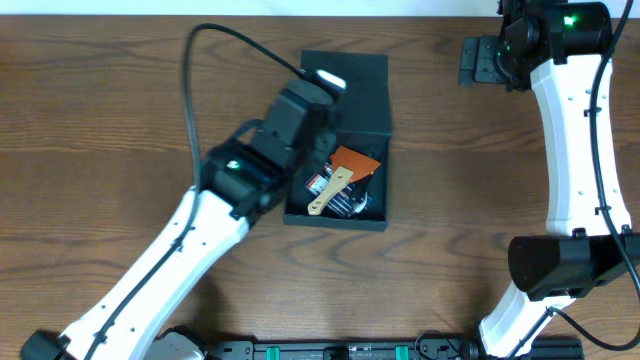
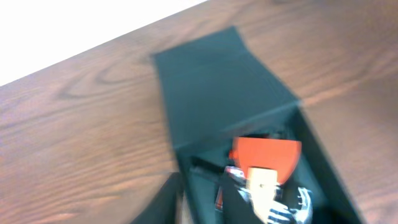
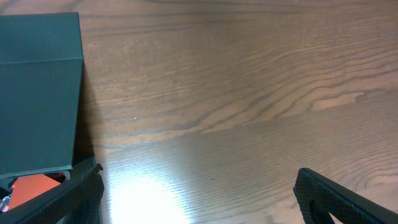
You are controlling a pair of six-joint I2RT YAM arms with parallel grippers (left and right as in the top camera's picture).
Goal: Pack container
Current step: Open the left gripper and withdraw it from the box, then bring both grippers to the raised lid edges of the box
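The dark teal container [image 1: 352,98] sits mid-table with its flap lid laid open toward the far side. Inside lie an orange scraper with a wooden handle [image 1: 352,165] and several small tools. My left gripper [image 2: 202,205] is nearly closed, one finger outside the container's left wall and one inside; the view is blurred. The container [image 2: 217,93] and scraper [image 2: 266,154] show ahead of it. My right gripper [image 3: 199,193] is open and empty over bare wood, to the right of the container [image 3: 37,93]; it is at the far right in the overhead view [image 1: 480,62].
The wooden table's far edge meets a white surface [image 2: 74,31]. My left arm [image 1: 200,240] crosses the front left of the table. The right arm's base [image 1: 560,265] stands at the front right.
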